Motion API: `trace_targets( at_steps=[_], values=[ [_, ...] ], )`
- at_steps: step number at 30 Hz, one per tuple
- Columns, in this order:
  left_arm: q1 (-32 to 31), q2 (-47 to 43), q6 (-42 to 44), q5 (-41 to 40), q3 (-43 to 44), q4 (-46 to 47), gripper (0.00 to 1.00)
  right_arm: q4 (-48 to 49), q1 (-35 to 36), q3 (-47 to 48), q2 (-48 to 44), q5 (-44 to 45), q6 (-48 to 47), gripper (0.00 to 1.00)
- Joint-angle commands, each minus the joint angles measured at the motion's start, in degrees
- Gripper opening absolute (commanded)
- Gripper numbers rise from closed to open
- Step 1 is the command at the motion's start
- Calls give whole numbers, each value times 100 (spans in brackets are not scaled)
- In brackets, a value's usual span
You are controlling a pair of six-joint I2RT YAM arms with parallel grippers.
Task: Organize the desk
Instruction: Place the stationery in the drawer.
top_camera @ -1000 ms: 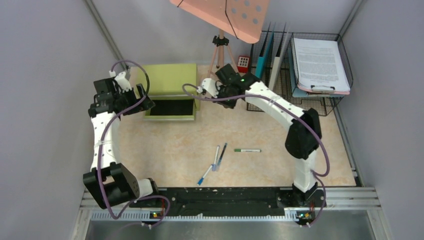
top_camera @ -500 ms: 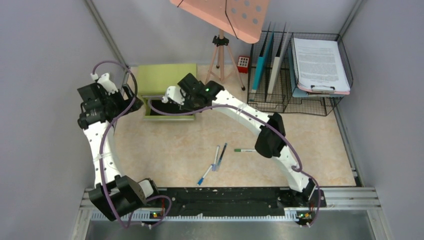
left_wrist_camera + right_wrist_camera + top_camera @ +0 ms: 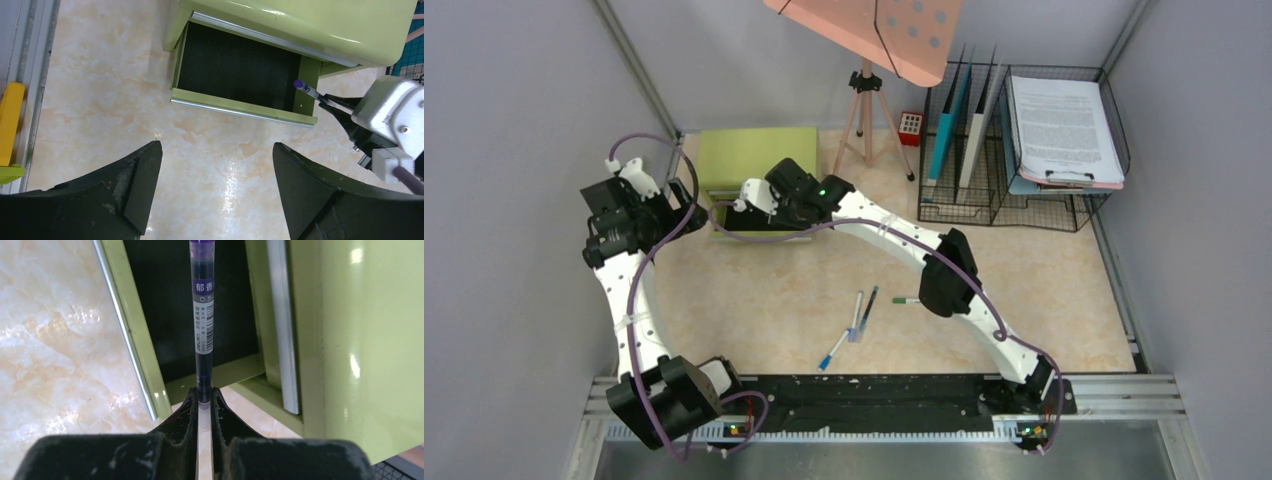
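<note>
My right claw (image 3: 202,400) is pinched tight on a slim purple pen (image 3: 202,315). The barrel reaches past the drawer's (image 3: 165,300) green metal lip, over the dark-lined well near its right wall, and the well lies open to the pen's left. My left claw (image 3: 215,170) hangs spread wide above the glossy marbled desk (image 3: 100,75). My right arm stretches long toward the top view's upper left.

Grey walls (image 3: 514,120) on three sides. Green drawer cabinet (image 3: 759,158) at back left, drawer open, dark inside. Tripod (image 3: 865,80) to the right of it carries a peach perforated panel (image 3: 874,30). Black wire rack (image 3: 984,200) at back right holds upright folders (image 3: 946,125) and a paper stack (image 3: 1062,125). Light even.
</note>
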Motion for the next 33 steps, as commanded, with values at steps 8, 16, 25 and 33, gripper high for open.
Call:
trace_targets(
  at_steps=[8,16,25,33],
  values=[
    [140,-261,86,-250,-98,328,87,862,165,663,435,65,-62,5],
    [241,-361,66,-290,-67,340,87,1096,182,697,684,144,-121,21],
    [261,-373,263,-347,-21,295,87,1087,182,681,496,137,40,47],
    [257,-573,908,165,-183,598,90,789,183,483,-377,-94,538,50]
  ],
)
